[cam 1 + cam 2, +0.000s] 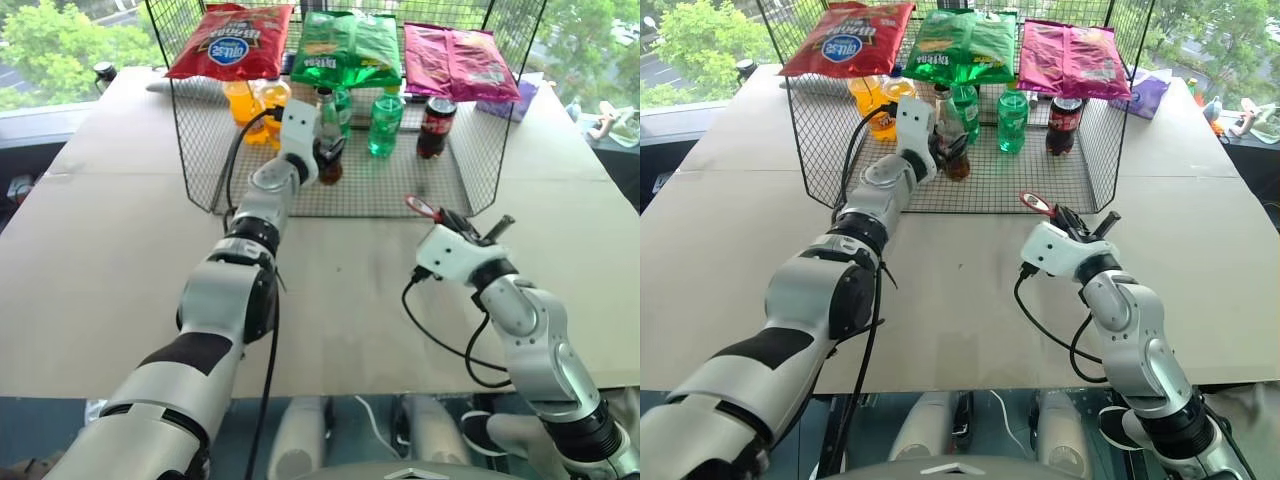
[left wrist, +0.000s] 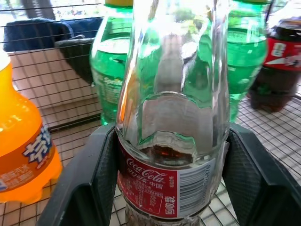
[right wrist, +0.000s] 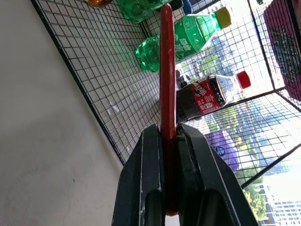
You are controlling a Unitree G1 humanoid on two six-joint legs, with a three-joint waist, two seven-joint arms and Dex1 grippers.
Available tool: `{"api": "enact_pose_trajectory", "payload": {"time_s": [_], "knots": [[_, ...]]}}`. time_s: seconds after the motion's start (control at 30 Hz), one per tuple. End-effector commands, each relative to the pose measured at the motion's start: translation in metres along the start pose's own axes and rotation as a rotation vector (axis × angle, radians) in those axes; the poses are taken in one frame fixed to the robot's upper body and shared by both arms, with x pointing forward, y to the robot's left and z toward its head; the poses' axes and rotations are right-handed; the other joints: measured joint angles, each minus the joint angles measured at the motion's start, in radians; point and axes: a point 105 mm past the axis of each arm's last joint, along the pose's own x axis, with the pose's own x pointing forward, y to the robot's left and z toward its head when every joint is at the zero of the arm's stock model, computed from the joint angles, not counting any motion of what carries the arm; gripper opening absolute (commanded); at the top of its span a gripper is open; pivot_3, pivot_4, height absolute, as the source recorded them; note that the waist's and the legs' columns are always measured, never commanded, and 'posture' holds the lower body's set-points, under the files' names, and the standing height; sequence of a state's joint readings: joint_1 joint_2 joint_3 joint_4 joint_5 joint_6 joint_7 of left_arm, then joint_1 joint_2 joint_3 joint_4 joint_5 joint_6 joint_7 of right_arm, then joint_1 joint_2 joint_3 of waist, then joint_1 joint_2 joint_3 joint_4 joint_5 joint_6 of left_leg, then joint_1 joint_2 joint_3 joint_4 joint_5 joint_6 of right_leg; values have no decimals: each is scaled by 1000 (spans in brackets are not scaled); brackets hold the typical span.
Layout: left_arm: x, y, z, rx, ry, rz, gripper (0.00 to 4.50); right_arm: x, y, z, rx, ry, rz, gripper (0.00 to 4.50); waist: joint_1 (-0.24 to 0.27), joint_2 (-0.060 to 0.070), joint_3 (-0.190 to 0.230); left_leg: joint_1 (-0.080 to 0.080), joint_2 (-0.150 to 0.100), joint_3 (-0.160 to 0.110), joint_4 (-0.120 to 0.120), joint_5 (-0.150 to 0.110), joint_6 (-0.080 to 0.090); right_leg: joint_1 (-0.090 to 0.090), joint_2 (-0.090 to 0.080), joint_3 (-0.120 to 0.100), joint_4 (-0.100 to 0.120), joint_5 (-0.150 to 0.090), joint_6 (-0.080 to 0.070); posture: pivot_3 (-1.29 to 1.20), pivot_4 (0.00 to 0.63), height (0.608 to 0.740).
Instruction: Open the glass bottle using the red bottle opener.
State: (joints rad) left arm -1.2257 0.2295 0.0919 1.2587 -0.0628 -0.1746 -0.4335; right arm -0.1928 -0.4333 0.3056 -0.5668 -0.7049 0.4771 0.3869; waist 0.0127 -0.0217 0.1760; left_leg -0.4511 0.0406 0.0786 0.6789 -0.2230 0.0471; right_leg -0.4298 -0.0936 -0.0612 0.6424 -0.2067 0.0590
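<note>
Reaching into the wire rack (image 1: 200,150) on the worktop (image 1: 90,250), the left pincer (image 1: 322,152) grips the bottle (image 2: 171,141) standing among green bottles (image 1: 385,122). Clenched on the opener (image 3: 167,75), the right pincer (image 1: 452,222) hovers before the rack.

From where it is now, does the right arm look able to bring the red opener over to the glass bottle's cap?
Probably yes: the right gripper holds the red bottle opener before the wire rack's open front, nothing between it and the glass bottle.
</note>
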Motion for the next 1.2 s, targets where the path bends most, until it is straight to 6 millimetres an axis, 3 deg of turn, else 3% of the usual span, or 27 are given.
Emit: {"api": "enact_pose_trajectory", "payload": {"time_s": [0.03, 0.33, 0.53, 0.73, 0.93, 1.03, 1.07, 1.13, 1.2], "knots": [[-2, -9, 32, 26, -138, -113, 2454, -4, -15, 6, -10, -24, -54, 0, 0, 0, 0, 0, 0, 0, 0, 0, 0, 0, 0, 0, 0, 0, 0, 0, 150, 740], [-27, -43, 53, -17, -227, -432, 2454, -2, -18, 5, 4, -29, -59, 0, -2, 0, 0, -1, 0, -1, 1, 0, 0, 0, 0, 0, 0, 0, 0, 0, 150, 740], [-83, -76, 52, -46, -200, -718, 2454, -6, -22, 0, 60, -11, -93, 0, -21, 0, 0, -1, 0, -1, 2, 0, 0, 0, 0, 0, 1, 0, 0, 0, 150, 740], [-113, -83, 22, 1, -72, -770, 2454, -11, -23, 0, 102, -14, -106, 0, -23, 1, 0, 1, 1, -4, 5, 0, 0, 1, 0, 0, 4, 0, 0, 0, 150, 740], [-124, -82, -11, 25, -10, -727, 2454, -11, -17, 8, 149, -54, -85, 0, -21, 1, -1, 2, 1, -5, 5, 0, 0, 2, 0, 1, 5, 0, 0, 0, 150, 740], [-127, -80, -17, 17, -19, -710, 2454, -8, -18, 16, 169, -87, -82, 0, -22, 2, -1, 3, 1, -5, 5, 0, 0, 3, 0, 1, 5, 0, 0, 0, 150, 740], [-129, -80, -16, 3, -26, -715, 3484, -7, -19, 18, 172, -94, -81, 0, -22, 2, -1, 4, 1, -5, 5, 0, 0, 3, 0, 1, 5, 0, 0, 0, 150, 740], [-127, -78, -11, -9, -49, -690, 4282, -7, -19, 20, 172, -106, -76, 0, -23, 2, -1, 4, 1, -5, 5, 0, 0, 3, 0, 1, 6, 0, 0, 0, 150, 740], [-125, -76, -5, -11, -75, -679, 4401, -5, -20, 23, 185, -116, -75, 0, -20, 2, -1, 3, 1, -5, 5, 0, 0, 3, 0, 1, 6, 0, 0, 0, 150, 740]]}}
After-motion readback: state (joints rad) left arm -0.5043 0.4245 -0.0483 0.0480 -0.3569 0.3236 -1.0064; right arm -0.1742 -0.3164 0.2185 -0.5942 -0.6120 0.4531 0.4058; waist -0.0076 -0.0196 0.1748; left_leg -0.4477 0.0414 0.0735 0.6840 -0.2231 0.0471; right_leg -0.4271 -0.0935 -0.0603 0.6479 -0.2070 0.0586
